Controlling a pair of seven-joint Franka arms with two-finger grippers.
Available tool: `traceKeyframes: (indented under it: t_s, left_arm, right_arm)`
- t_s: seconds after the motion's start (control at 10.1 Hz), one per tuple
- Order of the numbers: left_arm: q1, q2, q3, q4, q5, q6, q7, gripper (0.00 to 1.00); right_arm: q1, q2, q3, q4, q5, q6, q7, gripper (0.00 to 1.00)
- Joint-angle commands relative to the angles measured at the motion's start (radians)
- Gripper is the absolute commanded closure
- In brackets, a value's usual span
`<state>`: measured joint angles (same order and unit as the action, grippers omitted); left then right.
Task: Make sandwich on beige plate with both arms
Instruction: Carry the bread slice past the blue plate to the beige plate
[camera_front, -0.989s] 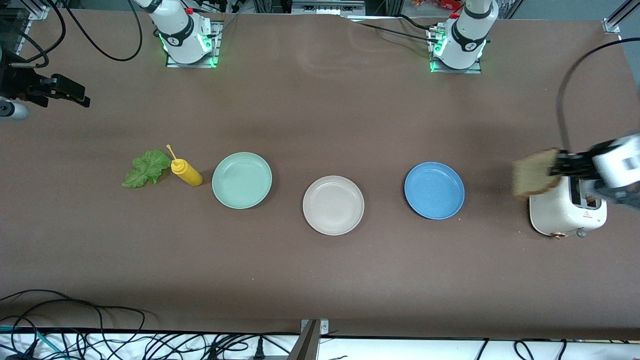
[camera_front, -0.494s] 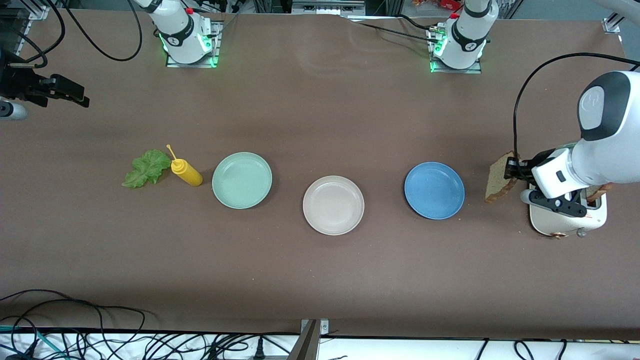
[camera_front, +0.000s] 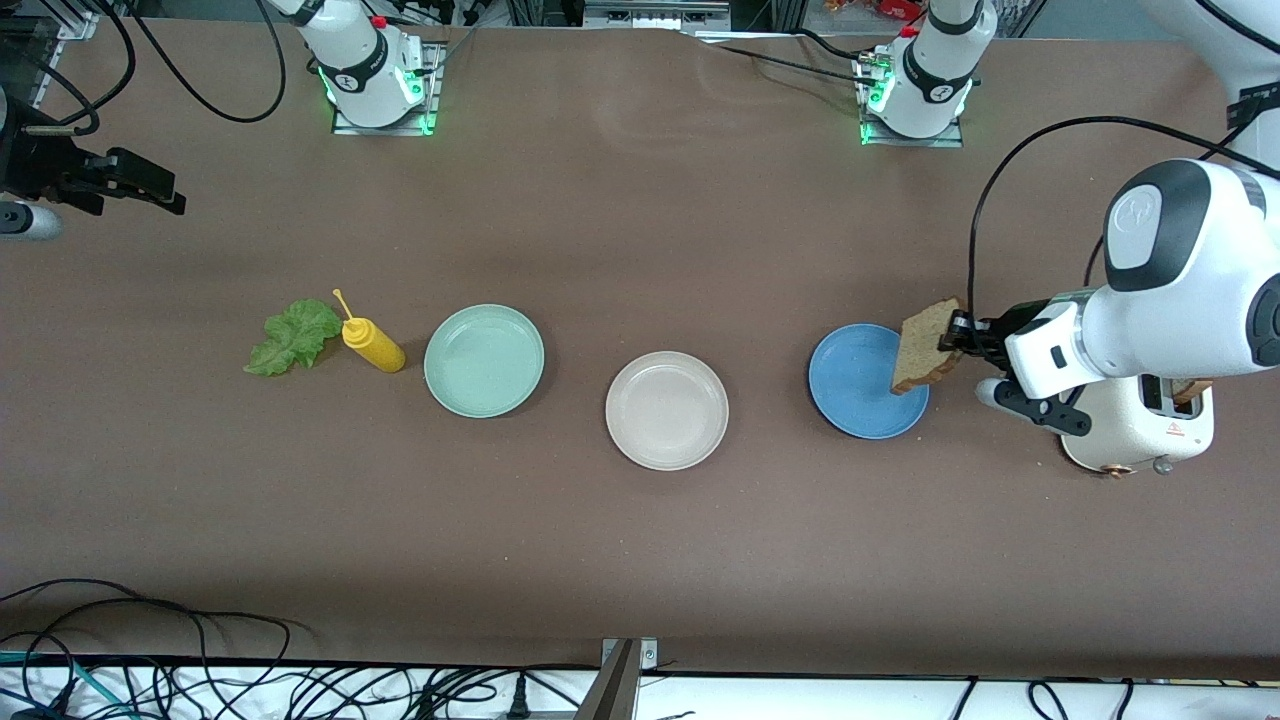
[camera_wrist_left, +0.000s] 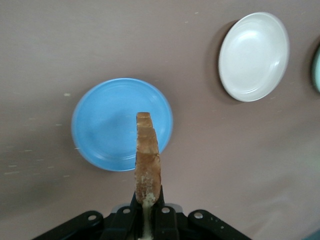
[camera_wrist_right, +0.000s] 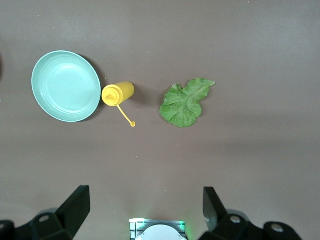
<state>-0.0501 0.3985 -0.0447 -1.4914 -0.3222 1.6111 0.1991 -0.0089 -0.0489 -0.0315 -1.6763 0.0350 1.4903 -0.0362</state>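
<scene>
1. The left gripper (camera_front: 958, 335), black and two-fingered, is up in the air over the edge of the round blue plate (camera_front: 860, 385) toward the left arm's end of the table; its jaws are clamped on a square slice of brown bread (camera_front: 925, 345) with a darker crust.
2. In the left wrist view the bread slice (camera_wrist_left: 147, 160) stands on edge between the fingers (camera_wrist_left: 161, 220), seen over the blue plate (camera_wrist_left: 105, 125).
3. The round, shallow beige plate (camera_front: 667, 410) lies on the brown table (camera_front: 640, 550) between the blue plate and the round mint green plate (camera_front: 484, 360); nothing lies on it.
4. A white toaster (camera_front: 1135, 425) stands near the left arm's end of the table, partly under the left arm's wrist, with a second brown slice (camera_front: 1190, 385) showing at its slot.
5. The ruffled green lettuce leaf (camera_front: 292, 337) lies toward the right arm's end of the table, just beside a yellow squeeze bottle (camera_front: 372, 343) standing upright next to the mint green plate.
6. The right gripper (camera_wrist_right: 145, 210) waits high over the table, above the lettuce leaf (camera_wrist_right: 184, 102) and bottle (camera_wrist_right: 118, 94), its jaws wide apart and holding nothing.
</scene>
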Motion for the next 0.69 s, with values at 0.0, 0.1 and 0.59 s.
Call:
traceKeyframes:
  t_s: [0.0, 0.1, 0.59]
  left_arm:
    - [-0.077, 0.043, 0.005, 0.034, -0.057, -0.019, -0.136, 1.0]
    - [-0.123, 0.063, 0.005, 0.036, -0.069, -0.013, -0.157, 1.0]
    - [-0.184, 0.193, 0.005, 0.108, -0.361, -0.008, -0.268, 1.0]
  right_arm:
    - [0.0, 0.0, 0.001, 0.012, 0.016, -0.015, 0.009, 0.0]
    - [0.0, -0.002, 0.002, 0.012, 0.016, -0.015, 0.009, 0.0]
    - [0.0, 0.0, 0.001, 0.012, 0.016, -0.016, 0.009, 0.0]
